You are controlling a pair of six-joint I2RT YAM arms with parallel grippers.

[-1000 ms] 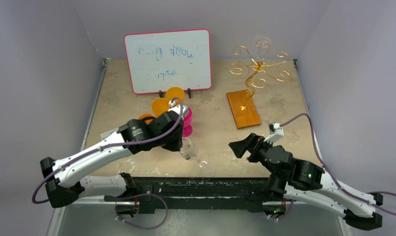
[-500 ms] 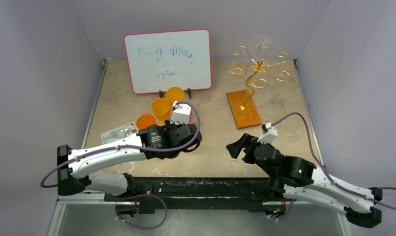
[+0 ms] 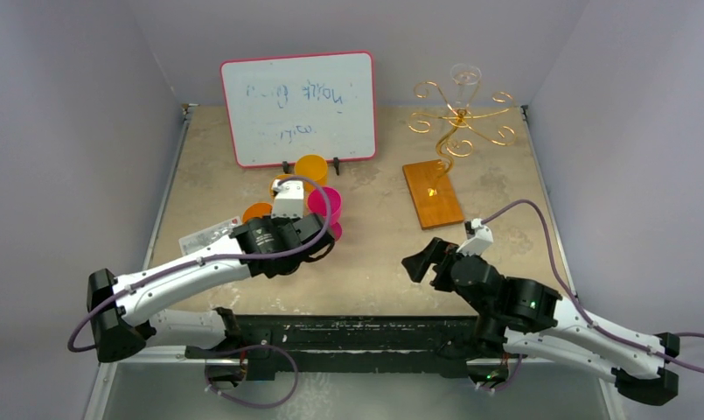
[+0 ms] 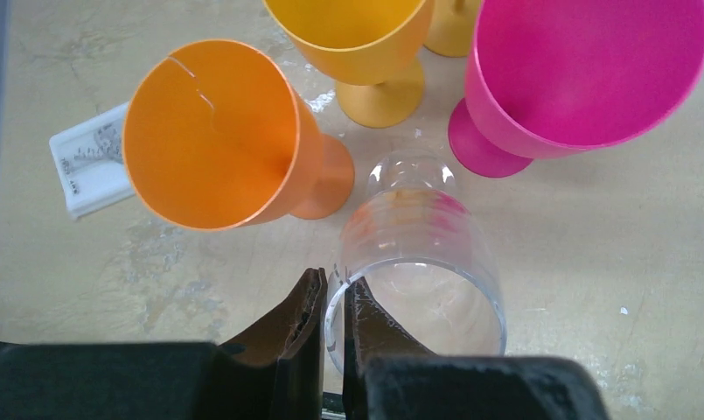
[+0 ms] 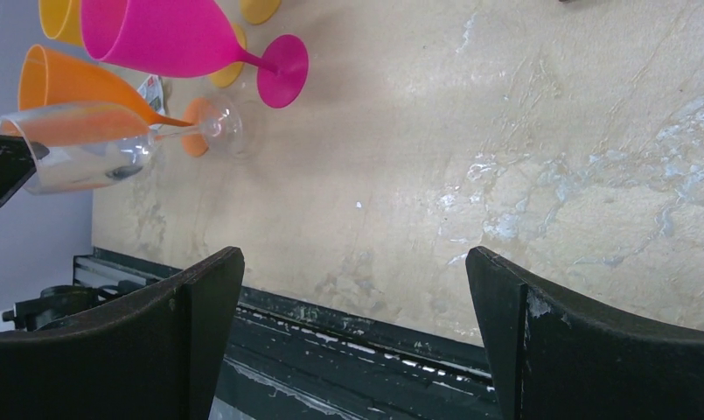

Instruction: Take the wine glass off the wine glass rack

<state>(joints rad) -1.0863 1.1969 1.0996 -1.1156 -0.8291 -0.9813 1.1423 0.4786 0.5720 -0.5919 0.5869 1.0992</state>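
Note:
The gold wire wine glass rack (image 3: 457, 118) stands at the back right on its orange-brown wooden base (image 3: 433, 194). One clear wine glass (image 3: 464, 80) still hangs at the top of the rack. My left gripper (image 4: 333, 297) is shut on the rim of another clear wine glass (image 4: 418, 254), one finger inside the bowl and one outside. That glass is upright beside the coloured goblets, its foot at or just above the table. It also shows in the right wrist view (image 5: 86, 157). My right gripper (image 5: 352, 324) is open and empty over the near table edge.
An orange goblet (image 4: 212, 131), a yellow goblet (image 4: 352, 26) and a pink goblet (image 4: 584, 70) stand close around the held glass. A white packet (image 4: 90, 166) lies to their left. A red-framed whiteboard (image 3: 298, 108) stands at the back.
My left arm has carried the clear glass from the near middle of the table back and left, up to the goblets. The right arm dipped slightly, then held still.

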